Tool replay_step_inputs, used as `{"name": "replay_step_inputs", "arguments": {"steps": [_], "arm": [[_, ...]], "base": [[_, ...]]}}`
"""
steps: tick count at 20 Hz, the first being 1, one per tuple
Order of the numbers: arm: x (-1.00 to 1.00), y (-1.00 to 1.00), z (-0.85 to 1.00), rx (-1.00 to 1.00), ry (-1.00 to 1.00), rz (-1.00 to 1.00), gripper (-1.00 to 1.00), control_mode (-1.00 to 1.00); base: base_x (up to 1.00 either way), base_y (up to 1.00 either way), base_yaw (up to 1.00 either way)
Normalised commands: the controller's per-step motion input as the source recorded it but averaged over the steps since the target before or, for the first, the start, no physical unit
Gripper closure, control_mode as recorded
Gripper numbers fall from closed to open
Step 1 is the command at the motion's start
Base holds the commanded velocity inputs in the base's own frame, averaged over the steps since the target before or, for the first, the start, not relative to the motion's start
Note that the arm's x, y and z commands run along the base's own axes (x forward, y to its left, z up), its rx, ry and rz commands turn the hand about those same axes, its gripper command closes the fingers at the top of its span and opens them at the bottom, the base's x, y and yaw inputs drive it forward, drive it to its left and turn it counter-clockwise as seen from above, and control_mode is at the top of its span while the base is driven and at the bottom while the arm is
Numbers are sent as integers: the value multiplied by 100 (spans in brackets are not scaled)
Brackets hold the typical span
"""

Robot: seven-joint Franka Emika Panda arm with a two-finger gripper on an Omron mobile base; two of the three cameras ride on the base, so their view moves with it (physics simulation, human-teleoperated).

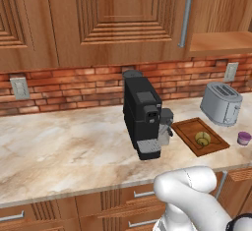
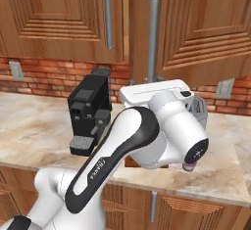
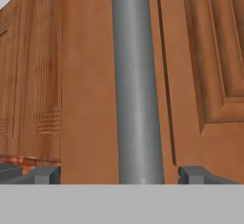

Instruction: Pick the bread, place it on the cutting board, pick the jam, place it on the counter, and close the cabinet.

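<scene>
Cabinet door of reddish-brown raised-panel wood (image 3: 86,85) hangs ajar straight ahead of the pincer (image 3: 118,173), whose dark tips stand spread to either side of the door's long silver bar handle (image 3: 137,80), apparently not touching it. The handle runs vertically, crossing the gap between the tips. My judgement: bread and jam are done, so closing means pushing this door. Farther off, the round yellowish bun (image 1: 202,137) sits on the dark wooden cutting board (image 1: 188,128) and the purple jam jar (image 1: 243,138) rests on the beige marble bench (image 1: 64,141).

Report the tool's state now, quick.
Tool: open, fingertips either side of the cabinet door's silver handle, holding nothing.
</scene>
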Motion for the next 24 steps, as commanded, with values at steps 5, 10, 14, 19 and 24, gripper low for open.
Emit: {"name": "replay_step_inputs", "arguments": {"steps": [5,10,14,19,24], "arm": [[38,3,0,1,-2,-11,-100,-100],[38,2,0,1,-3,-11,-100,-100],[36,1,0,1,-2,-11,-100,-100],[36,0,0,0,-4,-10,-100,-100],[34,0,0,1,-4,-9,-100,-100]], "base": [[0,0,0],[0,0,0],[0,0,0],[0,0,0],[0,0,0]]}}
